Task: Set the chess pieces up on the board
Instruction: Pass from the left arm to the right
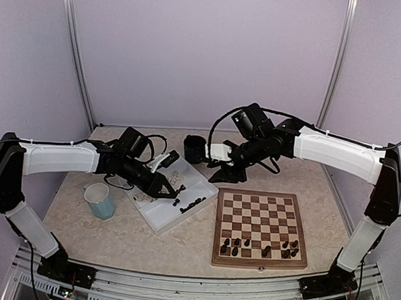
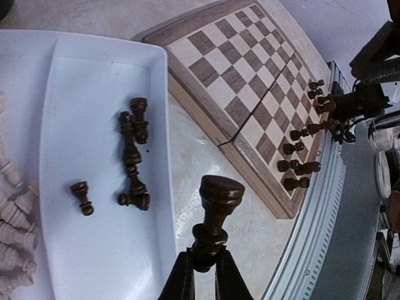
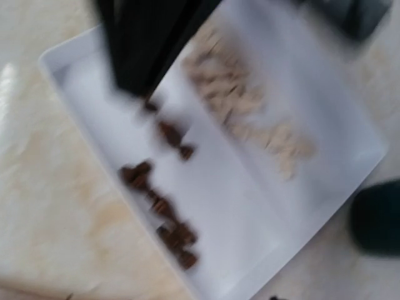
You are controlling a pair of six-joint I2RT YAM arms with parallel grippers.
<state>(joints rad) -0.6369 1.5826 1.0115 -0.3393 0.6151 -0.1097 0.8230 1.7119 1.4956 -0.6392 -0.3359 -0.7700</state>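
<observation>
My left gripper is shut on a dark brown chess piece, which sticks up out of the fingers above the tray's right rim. In the top view this gripper hangs over the white tray. Several dark pieces lie in one tray compartment and pale pieces in the other. The board has several dark pieces standing on its near rows. My right gripper hovers between the tray and the board's far edge. Its fingers do not show in the blurred right wrist view.
A light blue cup stands left of the tray. A dark cup stands behind the tray. The right wrist view looks down on the tray, with a dark blurred shape above it. A metal rail runs along the table's near edge.
</observation>
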